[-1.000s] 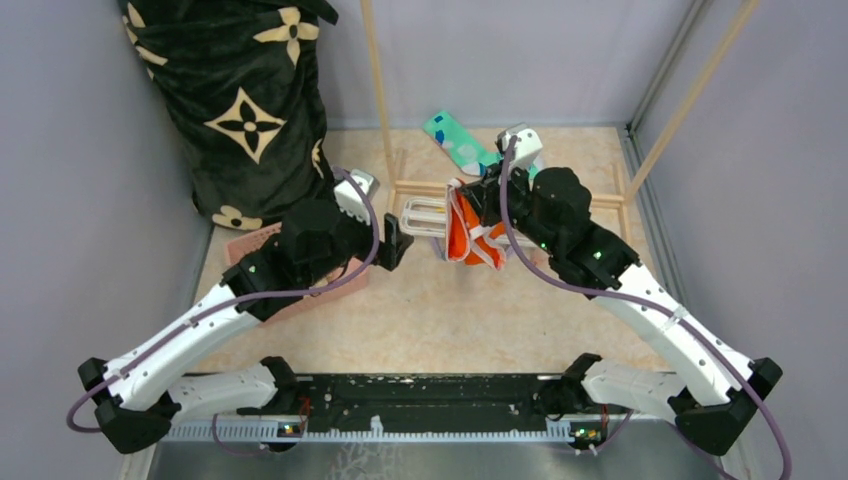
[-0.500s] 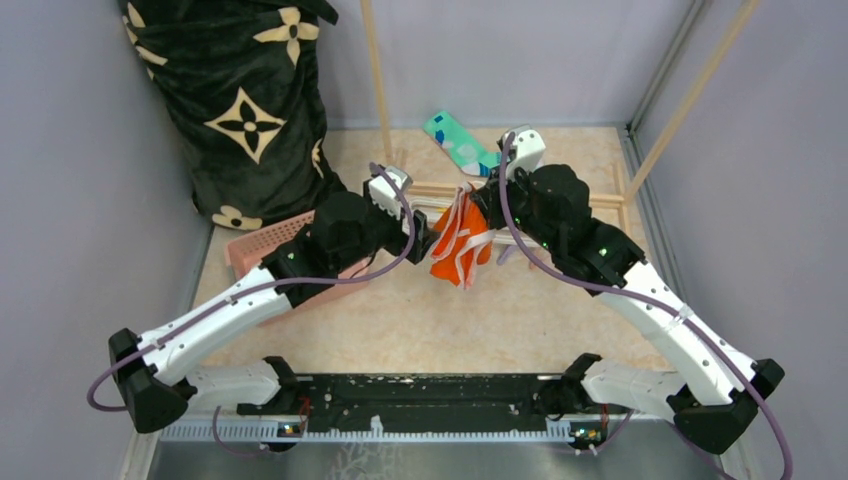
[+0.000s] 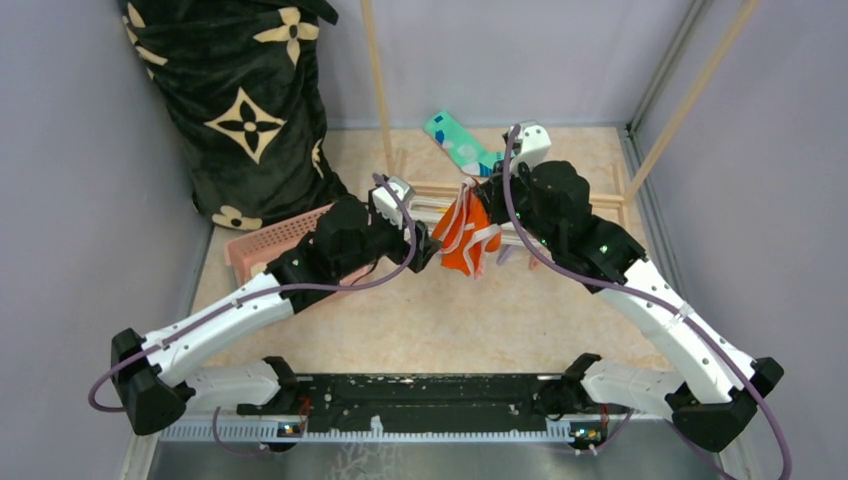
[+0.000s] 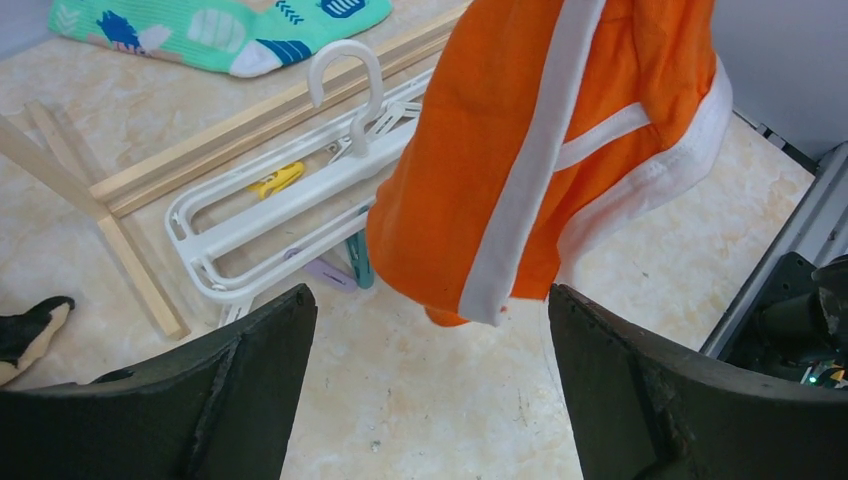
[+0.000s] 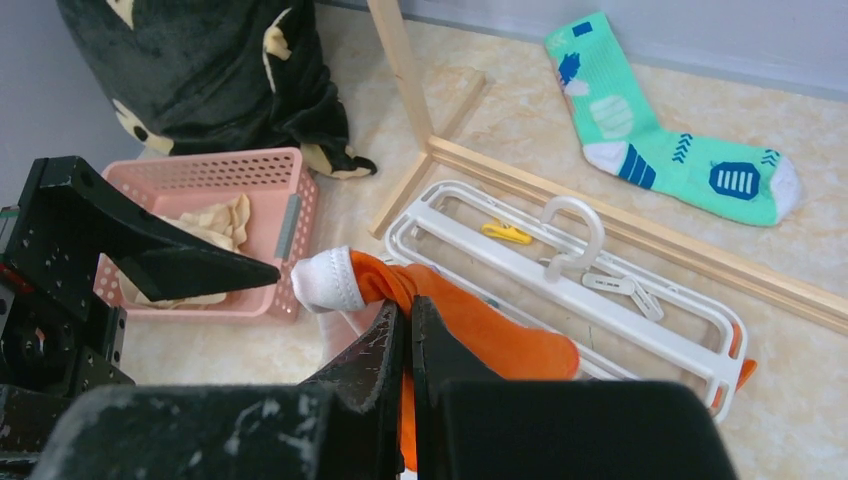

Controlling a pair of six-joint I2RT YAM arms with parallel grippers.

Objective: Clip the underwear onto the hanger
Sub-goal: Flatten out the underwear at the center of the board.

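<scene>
The orange underwear [image 3: 465, 237] with white piping hangs bunched from my right gripper [image 3: 487, 203], which is shut on its upper edge; in the right wrist view the shut jaws [image 5: 408, 312] pinch the orange cloth [image 5: 500, 340]. The white hanger [image 3: 428, 210] lies flat on the floor under it, its hook and clothespins showing in the right wrist view [image 5: 600, 290]. My left gripper [image 3: 425, 250] is open and empty, just left of the hanging underwear. In the left wrist view the cloth [image 4: 520, 170] hangs ahead of its spread fingers [image 4: 430, 340], with the hanger [image 4: 290, 200] behind.
A pink basket [image 3: 275, 240] with cream cloth [image 5: 200, 225] sits left of the hanger. A teal sock [image 3: 455, 140] lies behind the wooden rack base [image 4: 250, 120]. The rack's poles [image 3: 378, 90] rise at the back. A black flowered blanket [image 3: 240, 100] stands far left.
My left arm has reached forward and right, up to the underwear. My right gripper has barely moved and the underwear still hangs over the hanger.
</scene>
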